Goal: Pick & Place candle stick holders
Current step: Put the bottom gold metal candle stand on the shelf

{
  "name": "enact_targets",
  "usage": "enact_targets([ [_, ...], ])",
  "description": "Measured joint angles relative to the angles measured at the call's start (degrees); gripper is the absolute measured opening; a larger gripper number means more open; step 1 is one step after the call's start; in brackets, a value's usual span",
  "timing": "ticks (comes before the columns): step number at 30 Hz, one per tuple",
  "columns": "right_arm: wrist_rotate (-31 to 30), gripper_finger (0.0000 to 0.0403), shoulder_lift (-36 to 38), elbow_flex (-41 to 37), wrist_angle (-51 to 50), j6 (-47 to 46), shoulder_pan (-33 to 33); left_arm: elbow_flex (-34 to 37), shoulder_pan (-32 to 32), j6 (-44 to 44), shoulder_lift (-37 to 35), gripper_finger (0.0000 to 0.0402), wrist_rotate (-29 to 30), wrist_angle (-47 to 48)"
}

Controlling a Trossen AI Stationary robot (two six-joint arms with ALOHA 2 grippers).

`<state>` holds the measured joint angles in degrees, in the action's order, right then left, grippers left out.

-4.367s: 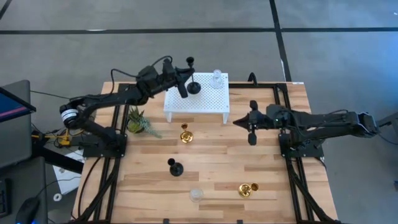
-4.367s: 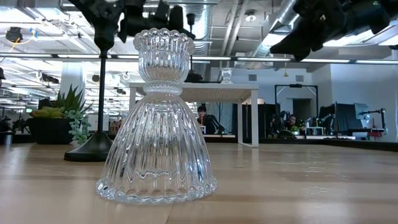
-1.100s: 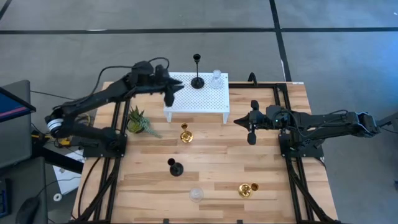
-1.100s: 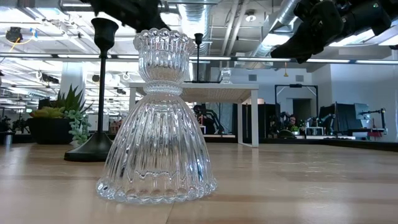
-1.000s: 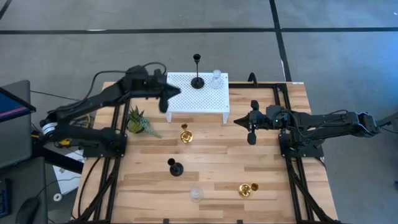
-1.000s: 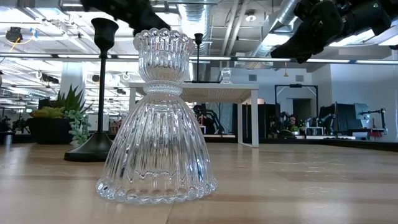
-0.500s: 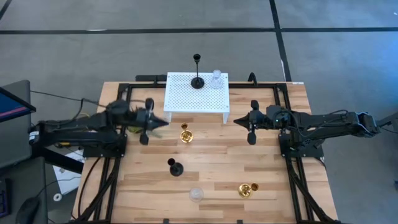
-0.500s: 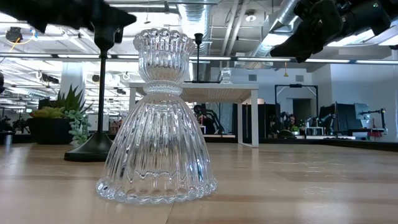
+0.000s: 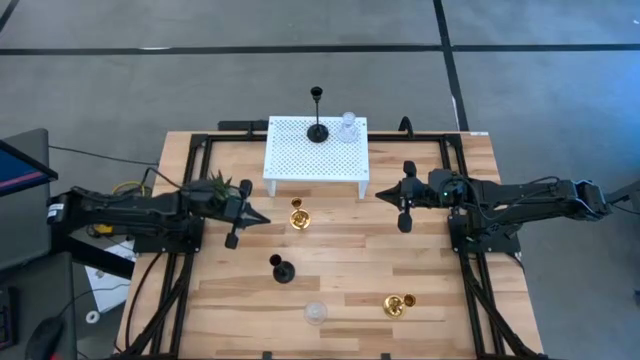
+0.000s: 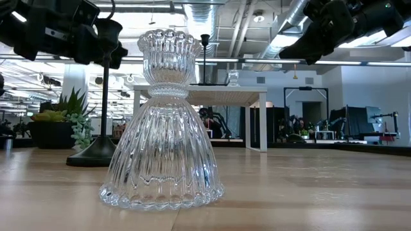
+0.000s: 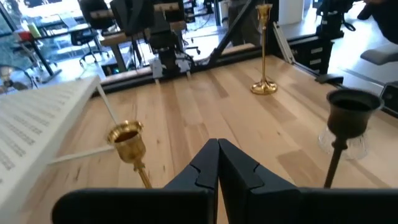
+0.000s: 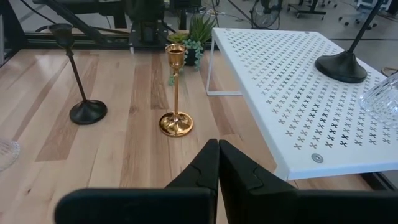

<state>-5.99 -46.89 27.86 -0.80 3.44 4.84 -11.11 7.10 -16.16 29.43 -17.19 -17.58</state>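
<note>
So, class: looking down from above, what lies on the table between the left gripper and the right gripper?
In the high view, one gold candle stick holder stands between the left gripper and the right gripper, just in front of the white perforated stand; otherwise bare wood.

Wooden table, white perforated stand, small green plant

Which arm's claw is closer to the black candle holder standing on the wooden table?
Left. The left gripper is just up-left of that black holder; the right gripper is farther off, up-right.
</note>
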Motion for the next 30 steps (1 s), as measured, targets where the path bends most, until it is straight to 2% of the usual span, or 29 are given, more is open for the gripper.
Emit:
enact_targets([
  [4,0.3,0.0000,0.0,0.0,-0.2,-0.1,0.0,0.1,0.0,0.4,0.9,0.0006,0.0,-1.5],
  [7,2.2,0.0000,0.1,0.0,-4.0,-1.4,0.0,0.1,0.0,0.4,1.0,0.0005,0.0,-2.8],
  [13,10.2,0.0000,1.7,0.0,-18.5,-6.9,-1.2,0.1,0.0,0.5,1.1,0.0006,0.0,-3.4],
  [17,18.8,0.0000,2.6,0.0,-22.4,-7.9,-3.5,0.1,0.0,0.5,1.1,0.0005,0.0,-3.5],
  [24,32.4,0.0000,4.2,0.0,-22.3,-7.8,-8.6,0.1,0.0,0.5,1.1,0.0009,0.0,-3.5],
  [27,34.5,0.0000,5.0,0.0,-22.2,-7.6,-11.9,0.1,0.0,0.5,1.1,0.0007,0.0,-3.5],
  [30,34.1,0.0000,6.1,0.1,-22.3,-10.8,-14.7,0.1,0.0,0.5,1.1,0.0007,0.0,-3.5],
])
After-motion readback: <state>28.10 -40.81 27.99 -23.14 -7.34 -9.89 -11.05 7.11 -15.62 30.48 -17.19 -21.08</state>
